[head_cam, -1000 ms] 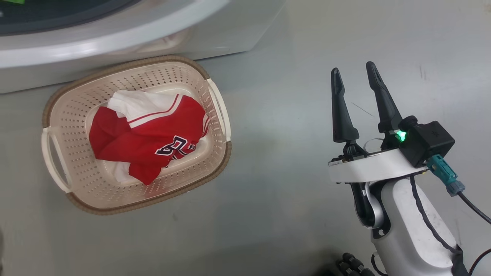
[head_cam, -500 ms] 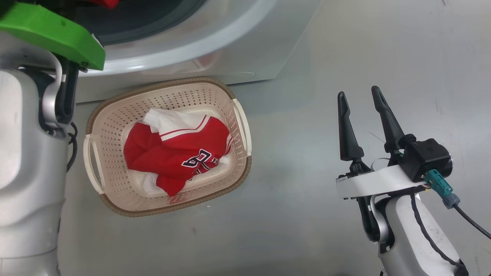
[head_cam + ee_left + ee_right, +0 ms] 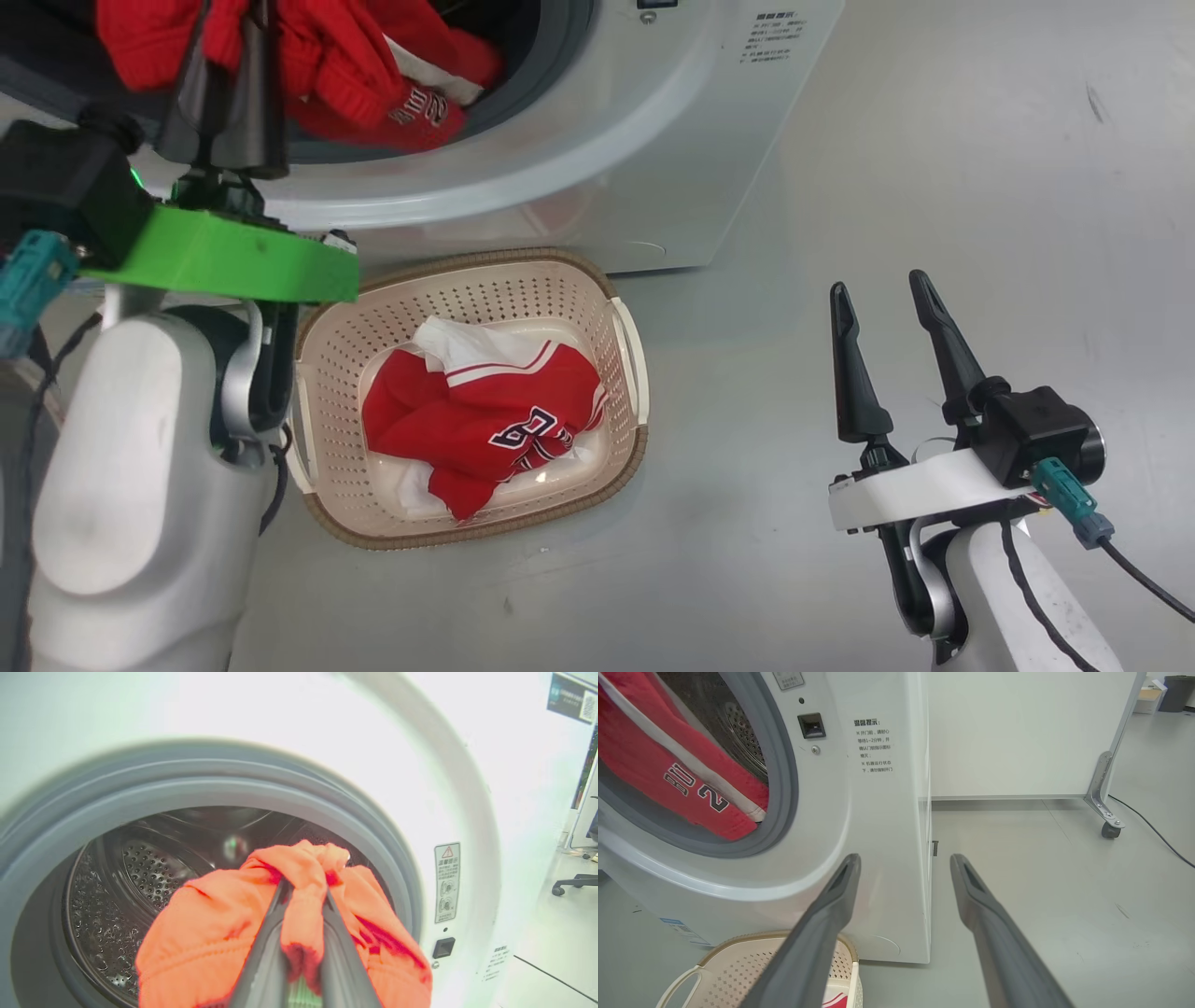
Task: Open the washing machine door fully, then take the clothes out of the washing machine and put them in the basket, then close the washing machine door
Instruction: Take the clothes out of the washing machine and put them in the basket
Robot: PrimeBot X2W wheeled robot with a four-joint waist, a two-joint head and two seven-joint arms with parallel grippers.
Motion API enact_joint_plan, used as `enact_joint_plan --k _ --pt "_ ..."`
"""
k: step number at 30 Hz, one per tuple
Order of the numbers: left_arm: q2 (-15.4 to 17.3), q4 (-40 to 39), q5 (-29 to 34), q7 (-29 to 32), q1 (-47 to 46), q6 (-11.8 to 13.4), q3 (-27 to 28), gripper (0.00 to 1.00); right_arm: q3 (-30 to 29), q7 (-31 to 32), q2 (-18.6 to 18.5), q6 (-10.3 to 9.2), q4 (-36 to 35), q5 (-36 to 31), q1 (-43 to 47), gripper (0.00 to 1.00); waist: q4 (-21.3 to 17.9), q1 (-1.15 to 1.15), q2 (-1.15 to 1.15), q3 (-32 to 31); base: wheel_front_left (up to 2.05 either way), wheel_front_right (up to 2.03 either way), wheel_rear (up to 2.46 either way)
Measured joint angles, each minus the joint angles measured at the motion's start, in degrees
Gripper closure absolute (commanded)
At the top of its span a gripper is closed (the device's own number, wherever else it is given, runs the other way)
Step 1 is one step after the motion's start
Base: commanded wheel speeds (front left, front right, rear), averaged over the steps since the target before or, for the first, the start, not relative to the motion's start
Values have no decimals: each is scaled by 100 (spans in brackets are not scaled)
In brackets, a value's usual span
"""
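- Held jersey (image 3: 210, 933): bunched at the washer (image 3: 597, 168) mouth and pinched by the left gripper (image 3: 302, 896). It hangs from the pinch down toward the gasket (image 3: 187, 779), long axis slanting diagonally.
- Changed in the last second: the head camera tilted up and the left arm came into view. The basket (image 3: 485, 266) itself hasn't moved.
- Other jersey (image 3: 476, 420) lies in the basket, so unloading looks partly done.
- Right gripper (image 3: 878, 280): spread, empty, above the floor (image 3: 934, 140).
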Motion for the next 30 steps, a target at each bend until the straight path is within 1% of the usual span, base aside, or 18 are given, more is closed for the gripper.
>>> enact_joint_plan --k 7,9,13,17,23,30 --pt "-96 -355 -4 -53 553 52 -137 100 36 0 7 8 8 -8 174 0 73 0 0 -247 0 0 0" --pt "-114 -424 -40 -44 757 109 -146 100 38 0 7 9 -5 -8 211 0 84 0 0 -306 0 0 0" --pt "-75 -456 -73 111 1181 249 -187 100 86 0 12 29 -35 -16 254 0 61 0 0 -332 0 0 0" --pt "-56 -447 -74 242 1519 278 -313 100 115 0 22 51 -94 -24 273 0 -26 0 0 -291 0 0 0" --pt "-11 -210 -90 463 1870 353 -360 100 152 0 52 51 -223 -24 273 0 -179 0 0 -150 0 0 0" --pt "105 296 -90 650 1914 422 -328 100 225 0 88 51 -370 -24 268 0 -412 0 0 118 0 0 0"
